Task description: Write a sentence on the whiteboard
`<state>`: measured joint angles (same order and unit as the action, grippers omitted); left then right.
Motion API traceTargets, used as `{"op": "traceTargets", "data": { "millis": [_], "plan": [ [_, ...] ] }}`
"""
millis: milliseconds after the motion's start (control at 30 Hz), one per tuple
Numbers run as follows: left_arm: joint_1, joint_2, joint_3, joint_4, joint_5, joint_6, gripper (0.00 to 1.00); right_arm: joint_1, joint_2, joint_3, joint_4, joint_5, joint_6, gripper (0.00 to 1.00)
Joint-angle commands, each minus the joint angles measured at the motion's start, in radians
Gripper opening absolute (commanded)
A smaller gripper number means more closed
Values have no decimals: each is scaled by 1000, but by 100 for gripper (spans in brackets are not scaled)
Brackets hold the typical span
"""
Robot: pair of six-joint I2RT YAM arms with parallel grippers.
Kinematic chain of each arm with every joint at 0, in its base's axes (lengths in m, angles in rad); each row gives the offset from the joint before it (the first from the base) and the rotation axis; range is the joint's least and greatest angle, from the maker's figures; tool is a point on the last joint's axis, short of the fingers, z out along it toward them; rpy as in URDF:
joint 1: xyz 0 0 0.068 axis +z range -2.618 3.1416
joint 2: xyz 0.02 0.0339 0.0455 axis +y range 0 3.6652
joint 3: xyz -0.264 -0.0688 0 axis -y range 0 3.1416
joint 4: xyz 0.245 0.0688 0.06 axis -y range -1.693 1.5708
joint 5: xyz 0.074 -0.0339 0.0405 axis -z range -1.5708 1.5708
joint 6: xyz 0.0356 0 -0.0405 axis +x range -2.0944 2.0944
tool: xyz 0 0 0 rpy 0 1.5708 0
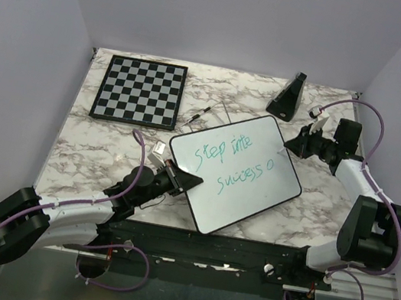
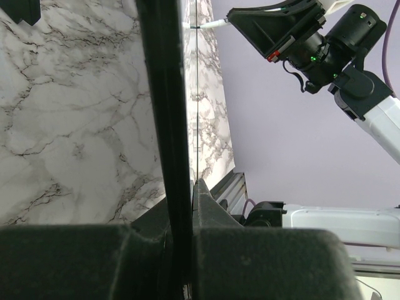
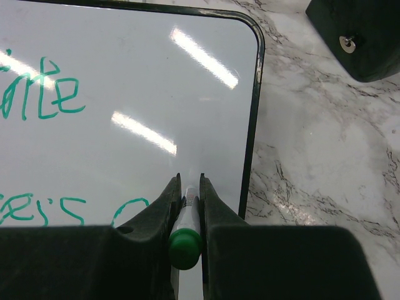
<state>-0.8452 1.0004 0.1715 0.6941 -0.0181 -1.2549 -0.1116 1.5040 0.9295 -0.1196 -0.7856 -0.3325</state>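
Presently the left gripper [image 1: 183,180] is clamping the whiteboard's [image 1: 263,149] near-left edge amid the worktop [image 1: 99,152]; the right gripper [image 1: 293,145] is clenching a marker [image 3: 186,240], tip hidden, beside the sentence's [image 1: 231,163] end.

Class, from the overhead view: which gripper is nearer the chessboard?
Left. The left gripper clamps the whiteboard at its left edge, a little in front of the chessboard. The right gripper, holding a green marker, is at the whiteboard's opposite edge, farther off.

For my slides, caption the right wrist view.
Right gripper clamps a green marker over the whiteboard, near teal writing.
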Motion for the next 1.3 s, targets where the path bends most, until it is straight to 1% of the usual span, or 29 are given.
{"op": "traceTargets", "data": {
  "millis": [0,400,733,1100,1267],
  "plan": [
    [1,-5,13,74,15,57,0,-5,1,22,23,-9,1,1],
    [1,-9,10,74,15,57,0,-5,13,25,-3,-14,-23,1],
    [1,-5,13,74,14,57,0,-5,-13,2,-23,-29,-50,1],
    [1,3,20,77,17,57,0,-5,-10,8,-20,-72,-39,1],
    [0,9,23,79,17,58,0,-5,-5,8,-48,-98,-65,1]
  ]
}}
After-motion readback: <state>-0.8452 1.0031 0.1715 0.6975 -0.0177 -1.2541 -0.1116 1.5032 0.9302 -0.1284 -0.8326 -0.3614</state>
